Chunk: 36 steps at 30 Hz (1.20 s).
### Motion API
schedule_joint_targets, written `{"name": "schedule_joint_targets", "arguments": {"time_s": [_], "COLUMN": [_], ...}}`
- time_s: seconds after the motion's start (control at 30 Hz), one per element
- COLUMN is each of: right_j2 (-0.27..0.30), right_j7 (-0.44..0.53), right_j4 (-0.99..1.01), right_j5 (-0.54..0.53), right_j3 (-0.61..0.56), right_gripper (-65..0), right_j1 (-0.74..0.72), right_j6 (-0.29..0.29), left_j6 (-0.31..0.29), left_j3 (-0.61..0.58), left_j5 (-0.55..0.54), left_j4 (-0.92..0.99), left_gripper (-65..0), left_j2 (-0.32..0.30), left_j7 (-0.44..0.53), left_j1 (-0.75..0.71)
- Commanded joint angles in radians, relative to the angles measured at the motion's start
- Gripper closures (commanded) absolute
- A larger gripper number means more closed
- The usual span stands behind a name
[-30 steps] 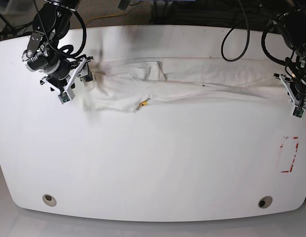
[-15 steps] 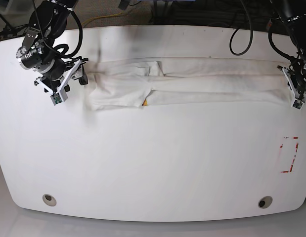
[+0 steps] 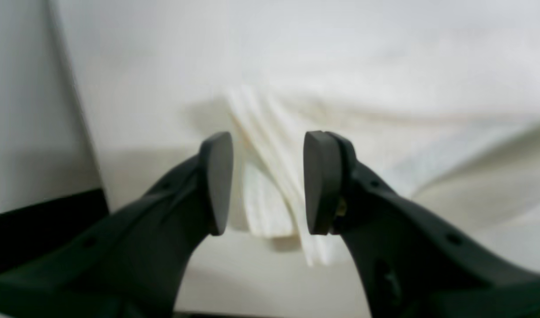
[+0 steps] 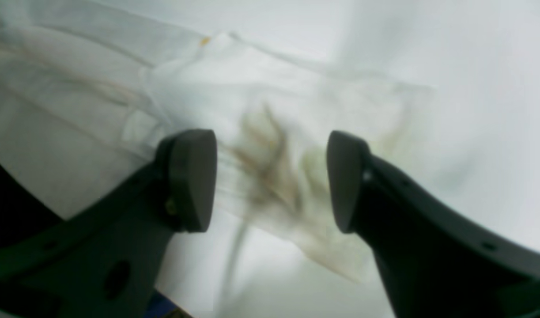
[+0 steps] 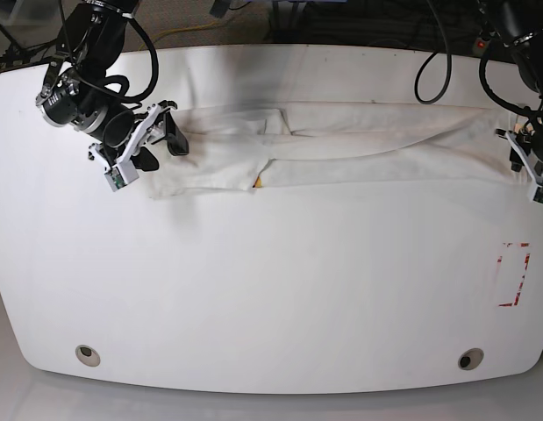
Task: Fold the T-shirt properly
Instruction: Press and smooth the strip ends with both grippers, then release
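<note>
Going left to right in the base view: our right gripper (image 5: 145,139) sits at the left end of the T-shirt (image 5: 341,149), jaws apart, nothing held; in the right wrist view the pads (image 4: 192,179) straddle bare air above crumpled cloth at the sleeve end. The T-shirt lies as a long narrow band across the far part of the table (image 5: 271,289), folded lengthwise, a speck of yellow print peeping at the lower edge near the middle-left. At the right end our left gripper (image 5: 527,156) hovers by the hem; the left wrist view shows its jaws apart with stacked hem layers between the pads (image 3: 317,181), not pinched. A red-marked rectangle (image 5: 514,274) sits on the table nearer the front right, well apart from the cloth. We judge the band is laid and the next step is a crosswise fold. To do it well: grab all layers at one end together, both corners squarely, lift low, carry straight along the band, keep edges aligned, smooth the bunched left end first.
</note>
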<state>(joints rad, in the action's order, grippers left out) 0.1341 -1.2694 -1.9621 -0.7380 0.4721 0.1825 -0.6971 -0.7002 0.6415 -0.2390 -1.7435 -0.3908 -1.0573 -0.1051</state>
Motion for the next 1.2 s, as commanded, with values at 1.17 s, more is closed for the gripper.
{"name": "schedule_joint_targets", "arguments": {"time_s": [1.17], "right_j2": [0.187], "right_j7": [0.334], "right_j4": [0.570], "right_j5": [0.404], "right_j3": [-0.040], "right_gripper": [-38.2], "right_j1": [-0.139], "right_j6": [-0.001], "left_j6": [0.002], "left_j3": [-0.071], "left_j5": [0.185], "left_j4": [0.196], "left_gripper": [-24.7], "left_j2": [0.102], "left_j7": [0.094], "left_j1": [0.043]}}
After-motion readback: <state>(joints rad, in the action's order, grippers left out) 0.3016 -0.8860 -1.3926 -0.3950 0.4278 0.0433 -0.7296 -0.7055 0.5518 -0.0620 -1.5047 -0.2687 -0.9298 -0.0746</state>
